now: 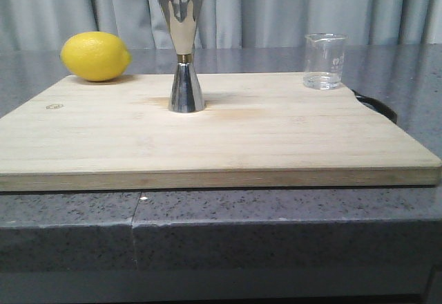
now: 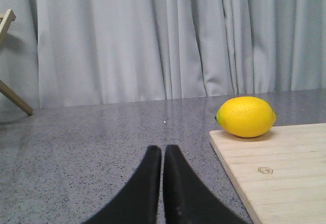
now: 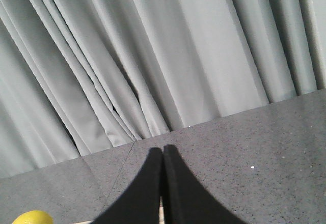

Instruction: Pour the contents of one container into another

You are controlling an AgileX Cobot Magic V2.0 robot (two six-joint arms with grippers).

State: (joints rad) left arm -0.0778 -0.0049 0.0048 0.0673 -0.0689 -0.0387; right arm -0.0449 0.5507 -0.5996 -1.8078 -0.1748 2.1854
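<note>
The small clear glass beaker (image 1: 324,61) stands upright at the far right corner of the wooden board (image 1: 276,138), with a little clear liquid in its bottom. The tall steel hourglass jigger (image 1: 184,52) with a gold band at its waist stands upright near the board's far middle. Neither arm shows in the front view. My left gripper (image 2: 162,150) is shut and empty over the grey counter, left of the board's corner. My right gripper (image 3: 163,149) is shut and empty, pointing over the counter toward the curtain. Beaker and jigger are out of both wrist views.
A yellow lemon (image 1: 95,56) lies at the board's far left corner, and the lemon (image 2: 246,116) shows again to the left wrist camera. A dark object (image 1: 378,106) pokes out behind the board's right edge. Grey curtain (image 1: 276,7) hangs behind the counter. A wooden stand leg (image 2: 12,95) is at far left.
</note>
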